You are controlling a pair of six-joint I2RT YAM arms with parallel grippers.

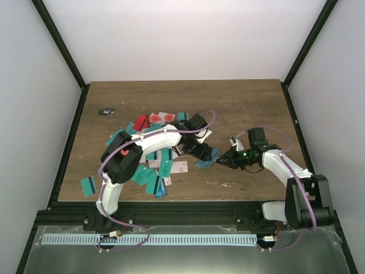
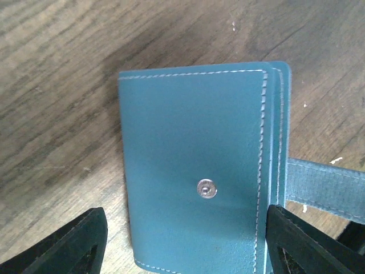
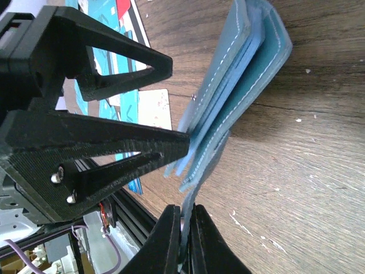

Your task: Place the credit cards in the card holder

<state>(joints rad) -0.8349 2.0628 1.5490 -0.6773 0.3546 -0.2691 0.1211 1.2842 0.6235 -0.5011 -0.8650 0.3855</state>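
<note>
The wooden table [image 1: 239, 108] fills the enclosure, and both arms lean in over its middle: the left arm [image 1: 154, 141] arches from the near-left corner, and the right arm [image 1: 283, 165] reaches in from the near-right corner. Under and around the left arm the credit cards [image 1: 155, 174] lie scattered in a loose heap on the left half, teal, red and white-pink, a few spilling toward the near edge. Just right of that heap, about mid-table, is the blue-teal card holder [image 2: 194, 165], its stitched leaves fanned slightly apart in the right wrist view [image 3: 242, 85]. The left pincer [image 2: 188, 245] straddles it with jaws spread wide; one fingertip [image 3: 181, 138] touches the holder's edge while the other stands clear. The right pincer [image 3: 183, 214] is squeezed together on the holder's thin strap [image 2: 325, 184], which runs out from the right side. A small metal snap [image 2: 206, 189] sits on the holder's cover. A tiny dark object [image 1: 106, 111] lies alone near the far-left corner.
</note>
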